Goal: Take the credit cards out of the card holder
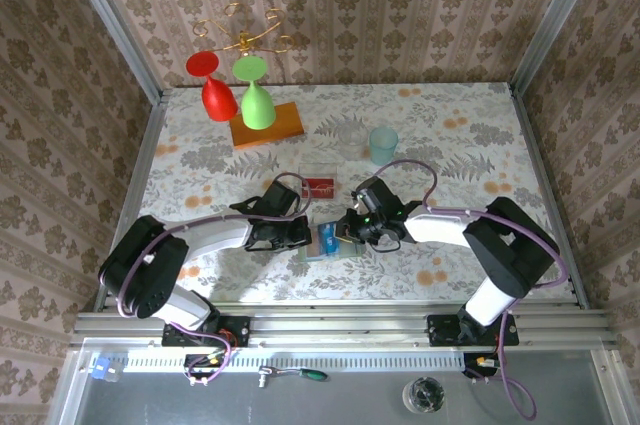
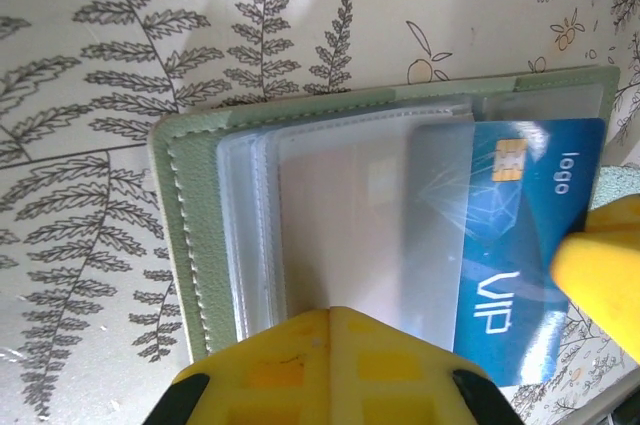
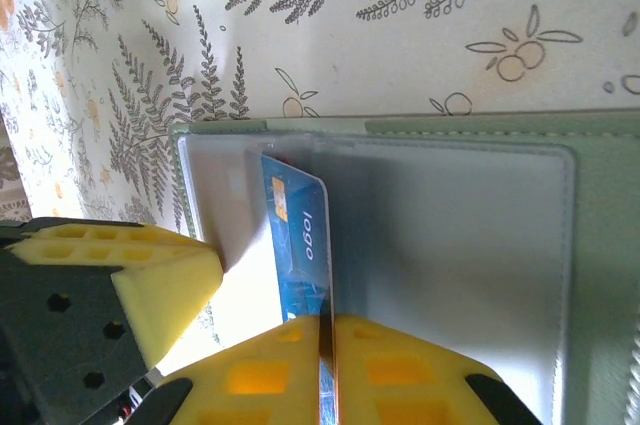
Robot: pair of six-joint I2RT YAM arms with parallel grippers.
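Observation:
The sage-green card holder [image 1: 331, 244] lies open on the table between my two grippers. In the left wrist view its green edge [image 2: 185, 235] frames clear pockets, and a blue credit card [image 2: 530, 215] sticks halfway out of a pocket on the right. My left gripper [image 2: 330, 313] is shut, its tips pressed down on the clear pockets. My right gripper [image 3: 327, 323] is part open around the blue card's [image 3: 300, 235] edge, which stands on end above the holder's inner pocket [image 3: 460, 245]. A red card [image 1: 321, 185] lies on the table behind the holder.
A pale teal cup [image 1: 383, 143] stands behind my right arm. At the back left, an orange board [image 1: 266, 126] lies under a red glass [image 1: 214, 90] and a green glass [image 1: 256, 95] hanging from a gold rack. Walls enclose the table.

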